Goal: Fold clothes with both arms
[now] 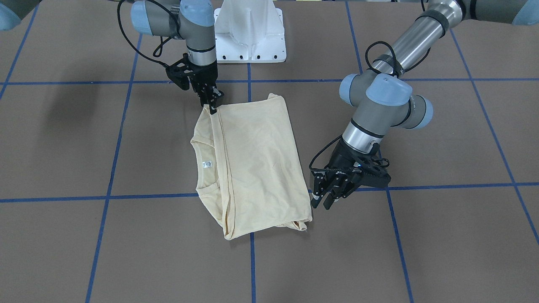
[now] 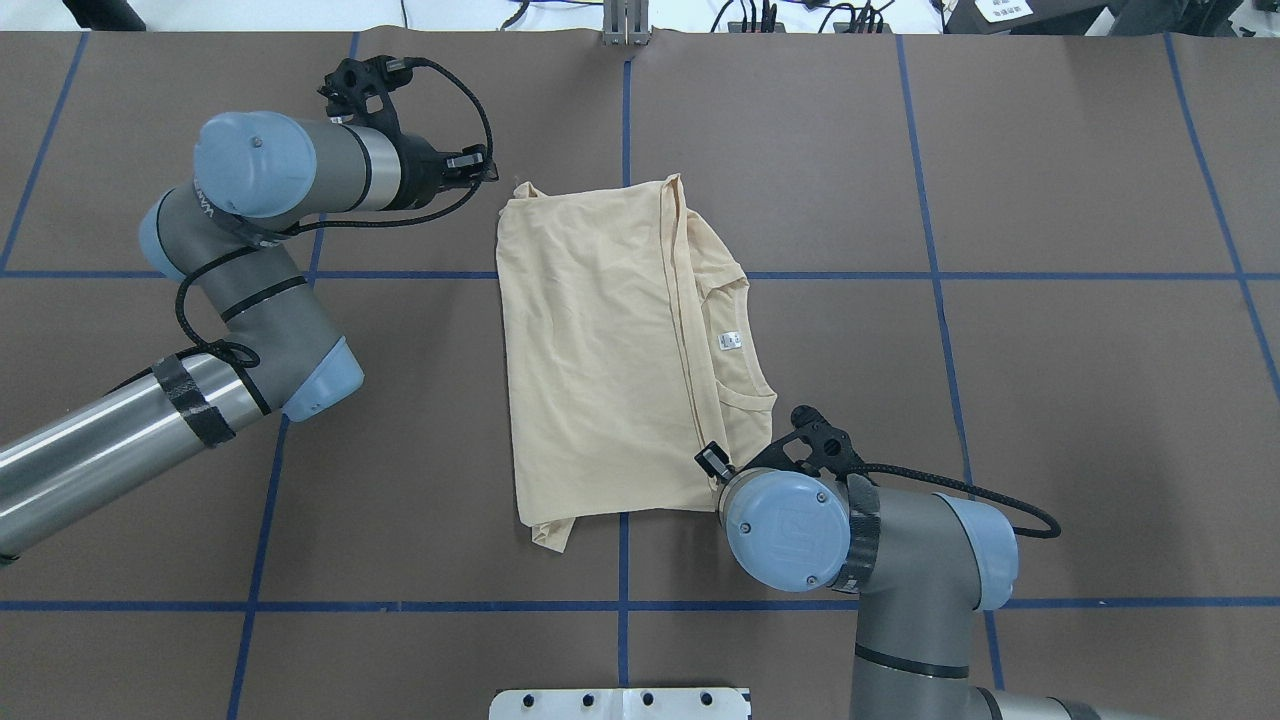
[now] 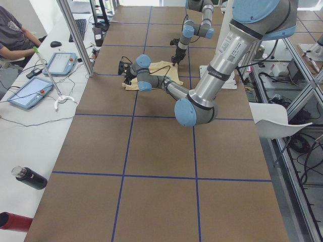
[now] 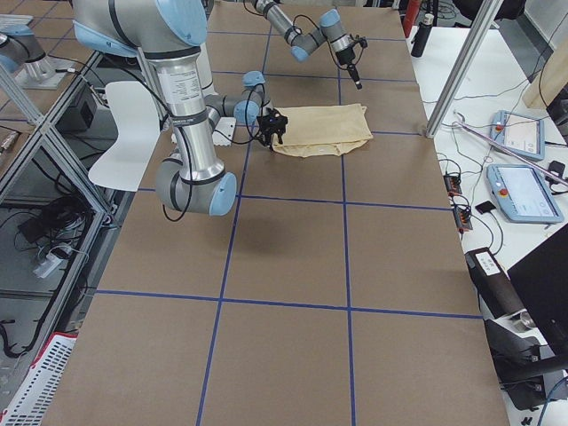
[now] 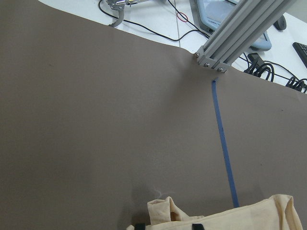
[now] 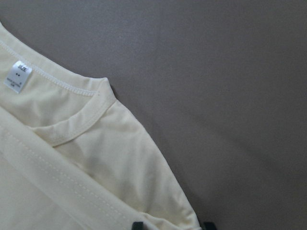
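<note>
Overhead exterior view: you are looking at a folded cream T-shirt (image 2: 600,350) lying in the middle of the brown table (image 2: 1000,400), with a gripper at each of two opposite corners.

The shirt's long axis is running away from the robot. The left gripper (image 2: 486,171) is hovering just beside the far left corner, fingers apart. The right gripper (image 2: 712,462) is sitting at the near right corner, by the collar (image 2: 745,340), half hidden under its wrist. Only the right wrist-mounted view is showing its fingertips (image 6: 138,224) spread and straddling the shirt's edge, not clamping it.
</note>
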You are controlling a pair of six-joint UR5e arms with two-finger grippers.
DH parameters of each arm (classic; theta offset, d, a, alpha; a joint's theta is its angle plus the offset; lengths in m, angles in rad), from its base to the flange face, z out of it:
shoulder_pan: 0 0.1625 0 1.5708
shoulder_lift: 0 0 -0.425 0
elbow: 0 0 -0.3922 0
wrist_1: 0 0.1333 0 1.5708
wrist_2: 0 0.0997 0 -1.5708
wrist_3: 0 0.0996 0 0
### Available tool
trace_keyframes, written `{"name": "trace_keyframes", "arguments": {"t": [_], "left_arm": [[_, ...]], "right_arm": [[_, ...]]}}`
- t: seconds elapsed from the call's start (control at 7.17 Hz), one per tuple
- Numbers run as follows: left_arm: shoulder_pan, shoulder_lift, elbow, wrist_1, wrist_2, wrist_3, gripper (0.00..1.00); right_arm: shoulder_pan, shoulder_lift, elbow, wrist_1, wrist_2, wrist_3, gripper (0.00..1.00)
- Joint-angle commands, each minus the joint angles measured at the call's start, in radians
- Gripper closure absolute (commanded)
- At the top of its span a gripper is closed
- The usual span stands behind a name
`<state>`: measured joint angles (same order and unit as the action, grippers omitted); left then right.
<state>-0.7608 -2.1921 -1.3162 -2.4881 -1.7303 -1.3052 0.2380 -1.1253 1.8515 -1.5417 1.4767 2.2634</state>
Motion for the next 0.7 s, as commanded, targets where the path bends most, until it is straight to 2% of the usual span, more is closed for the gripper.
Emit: {"name": "trace_keyframes", "arguments": {"t": [0.0,0.28,0.42,0.56], "left_arm": [[0.0,0.0,0.0,0.0,0.0,0.0,0.57],[0.003,0.0,-0.003,-0.001,-0.005,-0.056,0.57],[0.012,0.009,-0.021,-0.003,-0.009,-0.18,0.57],[0.052,0.09,-0.119,-0.005,-0.009,-0.286,0.57]], "right_arm": [[0.003,0.002,0.006,0.0,0.001,-0.001,1.0],[0.01,-0.004,0.038,-0.002,0.005,-0.001,1.0],[-0.006,-0.005,0.038,-0.002,0.001,0.011,1.0],[-0.014,-0.008,0.052,-0.003,0.001,0.016,1.0]]}}
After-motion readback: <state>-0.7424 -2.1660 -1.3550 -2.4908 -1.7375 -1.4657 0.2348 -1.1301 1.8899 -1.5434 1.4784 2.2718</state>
